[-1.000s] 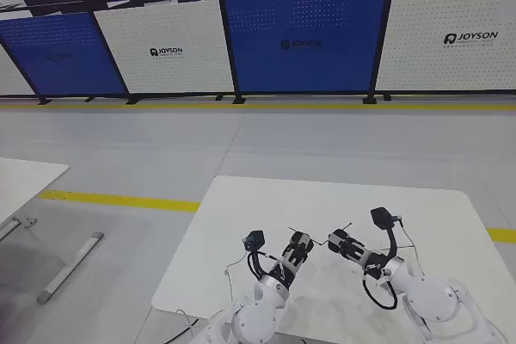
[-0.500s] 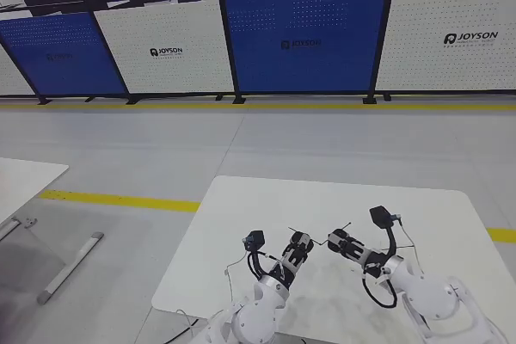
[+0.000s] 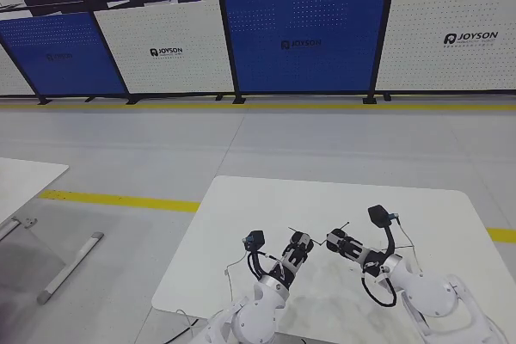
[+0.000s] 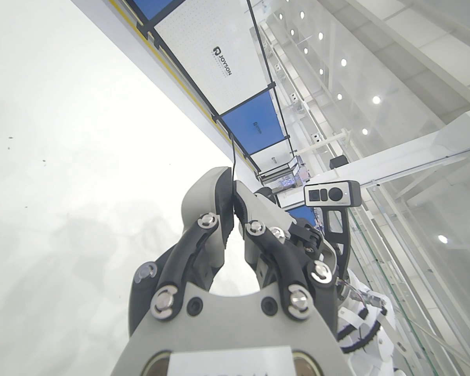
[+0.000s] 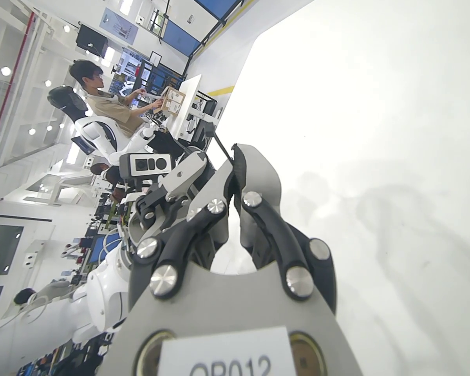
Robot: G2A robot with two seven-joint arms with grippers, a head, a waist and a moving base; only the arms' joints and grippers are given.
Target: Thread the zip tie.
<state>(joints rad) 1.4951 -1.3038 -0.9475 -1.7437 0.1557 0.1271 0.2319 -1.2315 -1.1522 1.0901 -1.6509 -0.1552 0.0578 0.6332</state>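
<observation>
— Fingers [image 4: 207, 193] on the left gripper [image 4: 233, 182], how do they stand?
— Closed tight on the zip tie [image 4: 234, 152]; its thin black strip pokes straight out past the tips.
— And the right gripper [image 5: 233, 168]?
— Same grip. Its fingers [image 5: 258, 174] are clamped on the black strip too, and the end with the square head [image 5: 209, 127] juts out beyond them.
— So where does the zip tie sit?
— In the air between the two grippers, over the near part of the white counter [image 3: 267, 206]. In the top view the left gripper [image 3: 297, 245] and the right gripper [image 3: 336, 241] are near each other, tips turned toward one another, and a thin black line runs across the gap between them.
— Is the tail through the head?
— Cannot tell; the strip is too fine from above to make that out.
— Does either gripper touch the counter?
— No, both hang above it, well clear of the white surface
</observation>
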